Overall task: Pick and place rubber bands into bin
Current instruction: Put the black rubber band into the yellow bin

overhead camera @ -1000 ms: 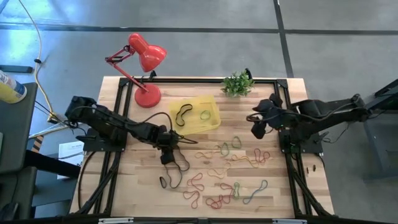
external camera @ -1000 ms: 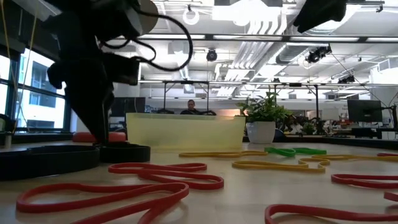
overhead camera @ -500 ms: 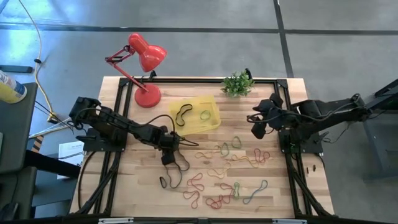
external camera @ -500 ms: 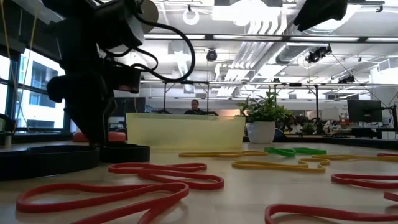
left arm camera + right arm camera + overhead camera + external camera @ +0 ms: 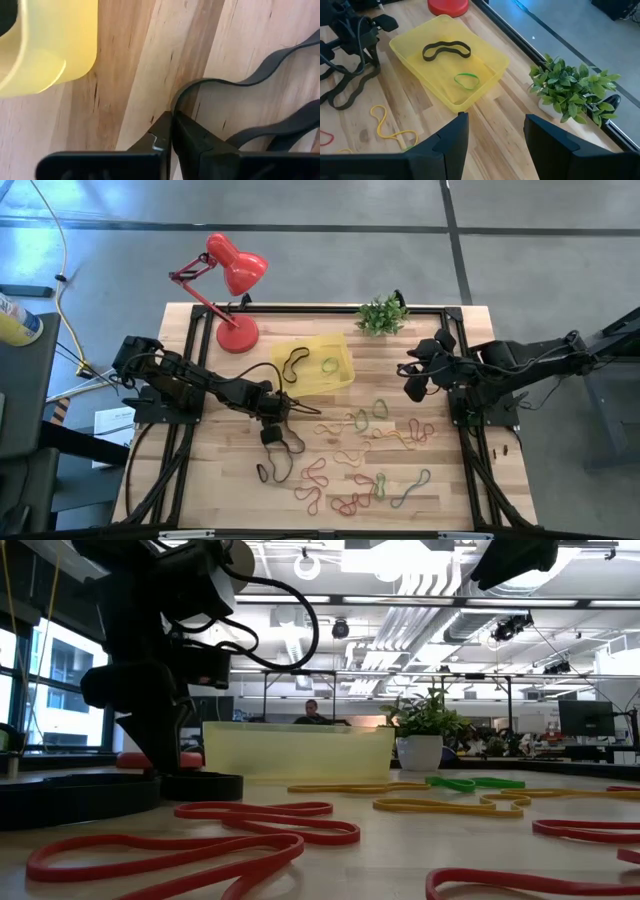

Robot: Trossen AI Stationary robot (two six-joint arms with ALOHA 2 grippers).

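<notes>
Having snapped shut since a second ago, left gripper [image 5: 171,131] now pinching a loop of the black rubber band [image 5: 240,85] down on the table [image 5: 440,480], just beside the yellow bin [image 5: 338,370]. Grasp step being finished; lifting and carrying over the bin's rim probably coming next, watching for a trailing tangle. Right gripper [image 5: 492,137] hanging partly open, waiting near the plant [image 5: 382,314]. Already lying in the bin: a black band [image 5: 446,50] and a green band [image 5: 466,80].
</notes>
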